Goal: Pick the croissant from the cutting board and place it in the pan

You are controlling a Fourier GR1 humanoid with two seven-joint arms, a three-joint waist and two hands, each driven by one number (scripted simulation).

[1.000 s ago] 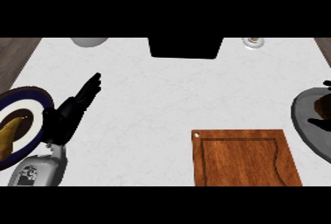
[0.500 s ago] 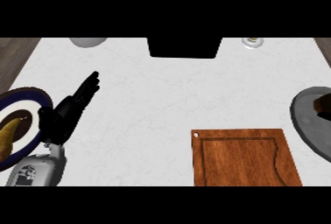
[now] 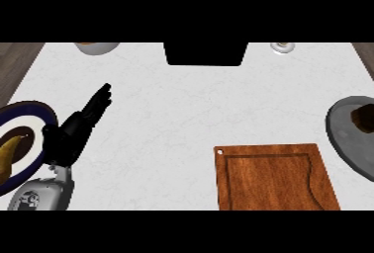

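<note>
On my feed, a blue-rimmed plate [image 3: 44, 116] sits at the left edge of the white counter [image 3: 182, 113], with something yellow [image 3: 9, 153] on it. Along the far edge I see a bowl [image 3: 97, 47], a black box [image 3: 205, 53] and a small cup [image 3: 283, 47].

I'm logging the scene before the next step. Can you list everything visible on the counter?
counter: one, white, fills most of the view
cutting board: one, brown wood, lower centre-right, nothing on it
pan: one, grey, right edge, partly cut off
croissant: one, brown, lying in the pan
plate: one, dark blue rim, left edge, partly cut off
food item: one, yellowish, on the plate; too cut off to name
black block: one, black, far edge, centre
bowl: one, white, far left corner
small round object: one, whitish, far right; cannot tell what it is
left robot hand: one, black, fingers straight, right of the plate; the right robot hand is out of view
</note>
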